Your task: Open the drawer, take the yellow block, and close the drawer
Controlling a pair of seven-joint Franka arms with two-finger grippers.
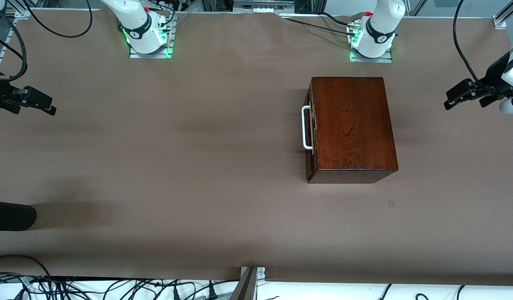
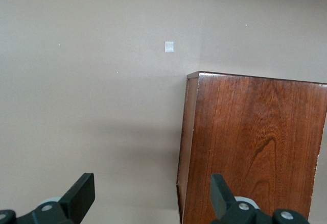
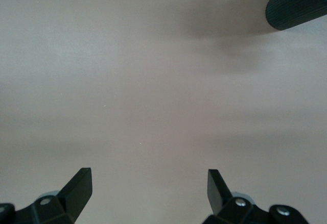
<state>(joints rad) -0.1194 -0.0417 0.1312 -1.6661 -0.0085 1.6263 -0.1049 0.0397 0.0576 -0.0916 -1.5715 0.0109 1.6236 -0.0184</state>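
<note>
**Q:** What carries the scene, and what stands on it?

**A:** A brown bench spans the whole front view. On it, toward the left arm's end, stands a glossy mahogany-coloured box. The drawer is pushed fully in, its dark front flush with the box face that looks toward the right arm's end; the white bar handle stands out from that front. The yellow block shows in no view.

**Q:** Where is each tool, and how does it stand?

**A:** The left tool hangs over the bench edge at the left arm's end, apart from the box, which lies between it and the right tool. In the left wrist view its fingers are spread wide and hold nothing; the box top lies below and ahead of one finger. The right tool hangs over the bench at the right arm's end, well apart from the box. Its fingers are likewise spread wide and empty, over bare bench.

**Q:** Any smaller items?

**A:** A dark ribbed cylinder lies ahead of the right tool. A small pale square mark sits on the bench just off a box corner.
</note>
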